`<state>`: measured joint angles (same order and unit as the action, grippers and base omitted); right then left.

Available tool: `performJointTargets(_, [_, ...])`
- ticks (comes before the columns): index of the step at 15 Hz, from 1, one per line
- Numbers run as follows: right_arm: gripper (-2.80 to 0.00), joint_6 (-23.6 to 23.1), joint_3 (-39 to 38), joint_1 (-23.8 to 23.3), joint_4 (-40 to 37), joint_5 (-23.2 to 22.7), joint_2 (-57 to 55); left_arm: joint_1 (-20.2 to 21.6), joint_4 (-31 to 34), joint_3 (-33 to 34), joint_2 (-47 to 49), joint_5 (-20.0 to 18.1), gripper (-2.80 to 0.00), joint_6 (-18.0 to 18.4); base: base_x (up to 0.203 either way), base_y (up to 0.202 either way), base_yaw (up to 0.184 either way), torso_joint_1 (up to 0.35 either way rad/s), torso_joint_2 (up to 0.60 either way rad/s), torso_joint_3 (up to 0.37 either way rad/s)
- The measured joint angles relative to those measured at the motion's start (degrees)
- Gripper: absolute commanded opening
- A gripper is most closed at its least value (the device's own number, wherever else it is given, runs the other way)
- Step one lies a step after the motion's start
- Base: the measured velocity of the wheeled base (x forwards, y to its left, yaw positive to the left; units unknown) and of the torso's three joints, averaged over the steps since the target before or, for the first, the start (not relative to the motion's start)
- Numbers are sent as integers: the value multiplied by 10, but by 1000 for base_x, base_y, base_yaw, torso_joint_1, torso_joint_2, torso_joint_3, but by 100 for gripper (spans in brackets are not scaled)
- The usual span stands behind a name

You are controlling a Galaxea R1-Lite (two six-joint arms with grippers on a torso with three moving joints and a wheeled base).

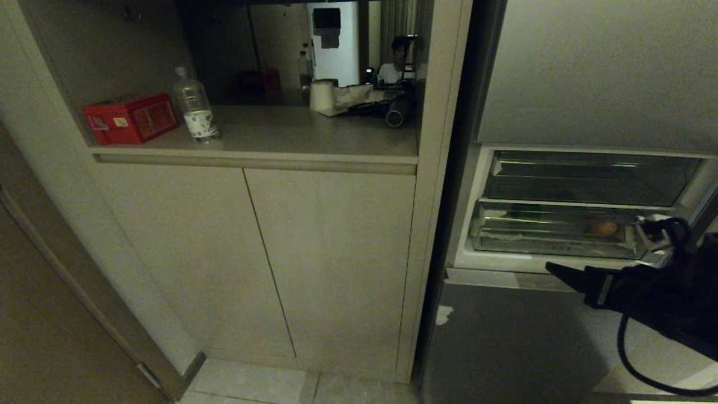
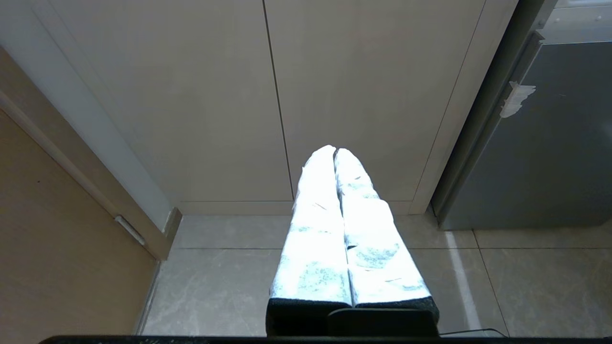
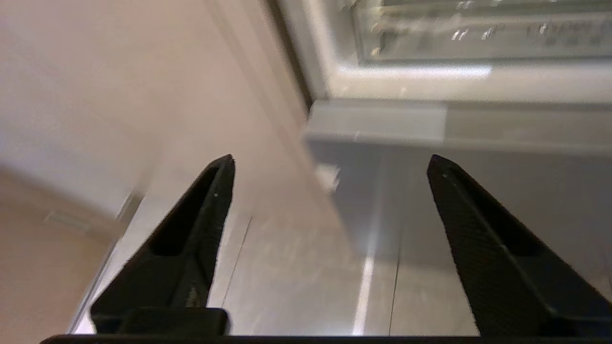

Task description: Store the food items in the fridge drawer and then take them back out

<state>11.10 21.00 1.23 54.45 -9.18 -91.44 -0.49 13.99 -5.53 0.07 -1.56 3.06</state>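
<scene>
Inside the clear plastic fridge drawer [image 1: 555,235] we see the round orange-brown food item [image 1: 603,228] and a dark green item [image 1: 524,211]. Our black right gripper [image 3: 330,165] hangs just below them, outside, fingers spread, empty. Left gripper [image 2: 334,150] pressed together, parked in front of the cabinet doors.

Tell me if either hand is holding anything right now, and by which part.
Nothing is held. The right hand is open and empty below the fridge drawer; the left hand is shut on nothing.

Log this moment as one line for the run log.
right end effector: open, empty, below fridge drawer | left end effector: shut, parked | orange-brown food item: in drawer
</scene>
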Motion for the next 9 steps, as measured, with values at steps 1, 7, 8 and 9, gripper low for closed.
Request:
performJointTargets(1, [0, 0, 8, 0, 60, 4, -54, 0, 0, 0, 0, 0, -280, 0, 0, 0, 0, 0, 0, 0])
performJointTargets(7, [0, -3, 127, 1, 252, 14, -273, 0, 0, 0, 0, 0, -280, 0, 0, 0, 0, 0, 0, 0])
performJointTargets(8, [0, -4, 152, 1, 253, 15, -296, 0, 0, 0, 0, 0, -280, 0, 0, 0, 0, 0, 0, 0])
performJointTargets(9, [0, -7, 178, 1, 254, 21, -318, 0, 0, 0, 0, 0, -280, 0, 0, 0, 0, 0, 0, 0])
